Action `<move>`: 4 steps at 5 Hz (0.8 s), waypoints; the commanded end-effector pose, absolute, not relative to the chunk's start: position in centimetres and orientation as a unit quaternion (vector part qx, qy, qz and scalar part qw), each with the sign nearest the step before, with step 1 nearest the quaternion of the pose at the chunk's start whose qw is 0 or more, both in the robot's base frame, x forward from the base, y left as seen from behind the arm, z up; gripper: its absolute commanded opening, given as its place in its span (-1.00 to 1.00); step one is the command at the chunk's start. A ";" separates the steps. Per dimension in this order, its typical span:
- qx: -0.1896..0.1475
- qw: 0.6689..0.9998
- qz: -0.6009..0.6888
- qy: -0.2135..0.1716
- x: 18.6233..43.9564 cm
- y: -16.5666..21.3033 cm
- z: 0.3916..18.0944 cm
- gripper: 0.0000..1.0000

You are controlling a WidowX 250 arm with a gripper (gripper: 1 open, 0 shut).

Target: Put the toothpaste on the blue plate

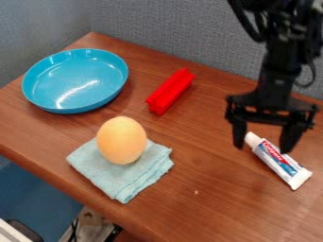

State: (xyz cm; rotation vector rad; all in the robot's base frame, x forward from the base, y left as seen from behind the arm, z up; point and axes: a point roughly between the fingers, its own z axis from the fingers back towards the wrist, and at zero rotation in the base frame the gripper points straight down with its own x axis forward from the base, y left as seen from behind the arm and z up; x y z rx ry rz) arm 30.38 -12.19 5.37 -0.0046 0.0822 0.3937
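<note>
The toothpaste (pixel 278 160), a small white tube with red and blue print, lies flat near the picture's right edge. My gripper (pixel 267 138) hangs directly over its capped end, pointing down, open wide with one finger on each side of the tube and nothing held. The blue plate (pixel 76 80), a glossy round dish, sits at the far left of the wooden table and holds nothing.
A red rectangular block (pixel 169 90) lies between plate and gripper. An orange egg-shaped object (pixel 121 140) rests on a folded light-blue cloth (pixel 123 165) near the front edge. The table's right edge is out of view.
</note>
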 end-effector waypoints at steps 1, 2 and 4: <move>-0.019 0.959 0.283 0.018 31.1 -13.5 5.0 1.00; -0.029 0.940 0.338 0.011 31.5 -13.5 4.0 1.00; -0.034 0.935 0.354 -0.004 32.0 -13.0 2.8 1.00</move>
